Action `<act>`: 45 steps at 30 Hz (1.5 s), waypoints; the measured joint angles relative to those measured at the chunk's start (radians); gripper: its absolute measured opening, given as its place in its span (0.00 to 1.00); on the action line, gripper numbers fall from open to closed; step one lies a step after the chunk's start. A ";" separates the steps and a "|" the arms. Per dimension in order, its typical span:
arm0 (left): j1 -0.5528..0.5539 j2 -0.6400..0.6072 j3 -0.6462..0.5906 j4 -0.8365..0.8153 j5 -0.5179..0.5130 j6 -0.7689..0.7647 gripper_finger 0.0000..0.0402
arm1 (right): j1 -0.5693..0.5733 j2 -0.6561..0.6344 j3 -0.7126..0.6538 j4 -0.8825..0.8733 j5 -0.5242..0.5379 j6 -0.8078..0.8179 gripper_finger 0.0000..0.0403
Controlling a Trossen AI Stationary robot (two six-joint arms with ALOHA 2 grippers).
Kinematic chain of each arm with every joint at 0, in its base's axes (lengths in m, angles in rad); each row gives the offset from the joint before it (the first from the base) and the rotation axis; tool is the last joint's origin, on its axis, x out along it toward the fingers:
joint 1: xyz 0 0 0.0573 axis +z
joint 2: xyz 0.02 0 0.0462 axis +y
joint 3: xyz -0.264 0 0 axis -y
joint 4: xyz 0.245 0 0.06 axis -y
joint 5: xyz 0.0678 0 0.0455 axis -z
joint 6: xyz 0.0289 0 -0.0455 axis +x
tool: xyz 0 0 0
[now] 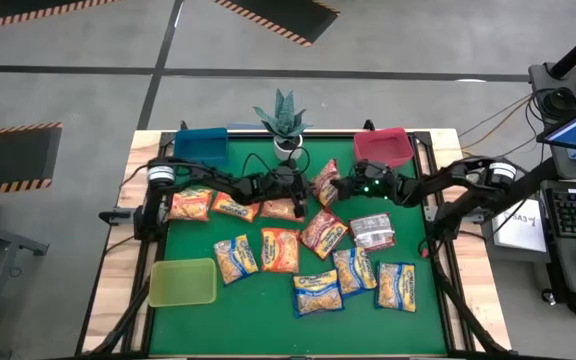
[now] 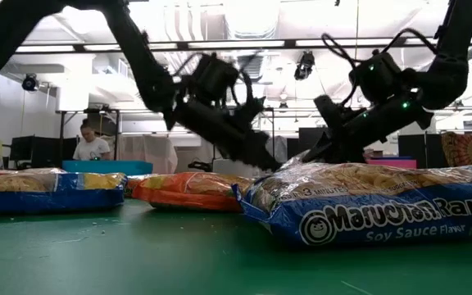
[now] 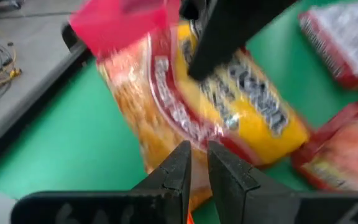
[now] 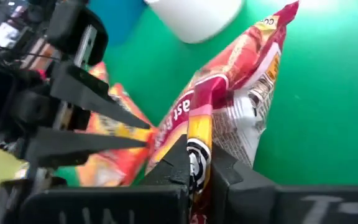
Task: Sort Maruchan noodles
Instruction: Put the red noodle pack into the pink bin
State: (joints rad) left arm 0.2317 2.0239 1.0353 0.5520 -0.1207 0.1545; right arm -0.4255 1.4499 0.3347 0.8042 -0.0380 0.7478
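**Spotter:** High view first, working left to right: your left gripper [image 1: 290, 183] is sitting nearly closed over the orange packets [image 1: 238, 207] at the back of the green mat [image 1: 268, 300], and I'm not seeing anything between its fingers. Just to its right, your right gripper [image 4: 199, 163] is pinching the edge of a red packet [image 4: 229, 106] and tipping it up off the mat.

**Operator:** What am I risking?

**Spotter:** You're holding only a thin seam, so the slick wrapper could be slipping out as you carry it toward the red bin [image 1: 384, 147]. The two grippers are also crowding each other; swinging either one could be knocking them together, or nudging the white plant pot [image 1: 286, 146] behind them.

**Operator:** And around me?

**Spotter:** The other packets [image 1: 318, 270] are lying flat across the mat, with a blue bin [image 1: 200, 143] at the back left and a yellow-green bin [image 1: 182, 282] at the front left. Beyond the table, a person [image 2: 91, 144] is sitting at a desk.
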 joint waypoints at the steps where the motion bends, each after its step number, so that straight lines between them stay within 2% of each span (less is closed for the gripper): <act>1: 0.000 -0.025 -0.006 -0.016 0.000 0.004 0.09 | 0.008 -0.016 0.000 0.000 0.001 -0.008 0.02; 7: -0.013 -0.224 -0.085 -0.058 0.000 0.041 0.09 | 0.073 -0.132 0.000 -0.002 0.060 -0.061 0.02; 16: -0.057 -0.558 -0.298 -0.009 0.001 0.044 0.09 | 0.174 -0.285 0.000 -0.017 0.207 -0.163 0.02; 25: -0.122 -0.789 -0.506 0.144 0.009 0.016 0.09 | 0.137 -0.460 0.000 -0.032 0.345 -0.301 0.02; 28: -0.132 -0.842 -0.543 0.188 0.010 0.010 0.09 | 0.091 -0.524 0.000 -0.094 0.430 -0.363 0.02; 34: -0.133 -0.909 -0.582 0.211 0.010 -0.010 0.09 | -0.005 -0.570 0.000 -0.268 0.697 -0.521 0.02; 45: -0.133 -0.909 -0.579 0.209 0.009 -0.008 0.09 | -0.172 -0.478 0.000 -0.244 0.718 -0.593 0.02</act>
State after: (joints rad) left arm 0.0990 1.1152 0.4568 0.7612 -0.1116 0.1463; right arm -0.5979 0.9721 0.3347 0.5602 0.6805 0.1552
